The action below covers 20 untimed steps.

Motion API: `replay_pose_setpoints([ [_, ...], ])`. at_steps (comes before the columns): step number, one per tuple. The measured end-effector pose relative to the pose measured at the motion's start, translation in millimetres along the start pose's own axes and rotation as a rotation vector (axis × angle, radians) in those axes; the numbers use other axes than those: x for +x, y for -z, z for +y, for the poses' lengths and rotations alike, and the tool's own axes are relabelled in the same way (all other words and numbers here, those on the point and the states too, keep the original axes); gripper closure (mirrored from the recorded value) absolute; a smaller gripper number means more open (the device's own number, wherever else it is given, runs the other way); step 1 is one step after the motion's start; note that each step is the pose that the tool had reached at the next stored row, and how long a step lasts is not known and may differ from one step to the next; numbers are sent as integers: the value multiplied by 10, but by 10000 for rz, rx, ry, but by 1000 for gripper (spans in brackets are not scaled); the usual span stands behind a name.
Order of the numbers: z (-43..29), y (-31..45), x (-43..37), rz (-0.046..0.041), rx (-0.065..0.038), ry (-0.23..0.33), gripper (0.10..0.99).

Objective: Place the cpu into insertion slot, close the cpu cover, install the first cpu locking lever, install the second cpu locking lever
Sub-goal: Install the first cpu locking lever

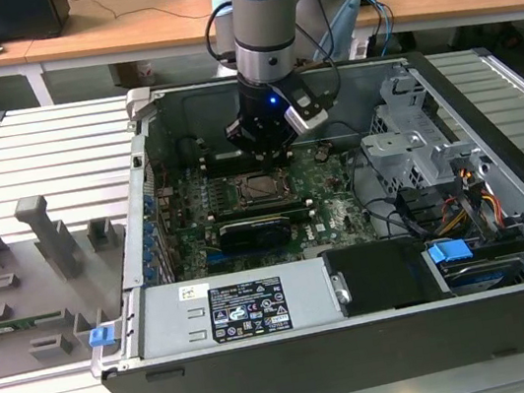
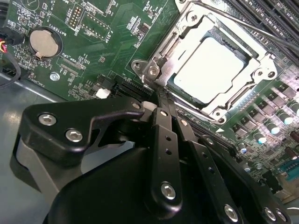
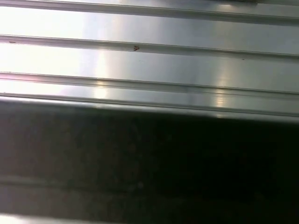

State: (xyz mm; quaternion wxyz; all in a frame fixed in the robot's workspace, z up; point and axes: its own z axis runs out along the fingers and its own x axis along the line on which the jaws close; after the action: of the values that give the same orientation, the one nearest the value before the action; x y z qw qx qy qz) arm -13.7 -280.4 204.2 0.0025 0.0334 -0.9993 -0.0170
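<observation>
The cpu lies in the insertion slot, its bright silvery top showing through the cut-out of the cpu cover, which lies flat over it. A thin metal lever rod runs along one side of the socket. My gripper is shut with nothing seen between its fingers, its tips close to the socket's hinge corner. In the exterior view the gripper hangs inside the open computer case just behind the cpu on the green board.
A long black card with heatsink sits in front of the socket. A metal drive cage and cables fill the exterior view's right, and the power supply the front. A grey fixture plate lies outside the case.
</observation>
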Motion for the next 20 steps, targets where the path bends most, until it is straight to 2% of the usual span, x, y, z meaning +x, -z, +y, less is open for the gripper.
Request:
replay_pose_setpoints([
  [4, 0, -20, -1, 3, 53, 0, 980],
  [9, -1, -30, -5, 4, 58, -1, 980],
  [11, 1, -3, -7, -8, 48, 0, 980],
  [14, 4, 100, -5, 2, 55, -1, 980],
  [20, -18, 108, -4, 2, 56, 0, 980],
])
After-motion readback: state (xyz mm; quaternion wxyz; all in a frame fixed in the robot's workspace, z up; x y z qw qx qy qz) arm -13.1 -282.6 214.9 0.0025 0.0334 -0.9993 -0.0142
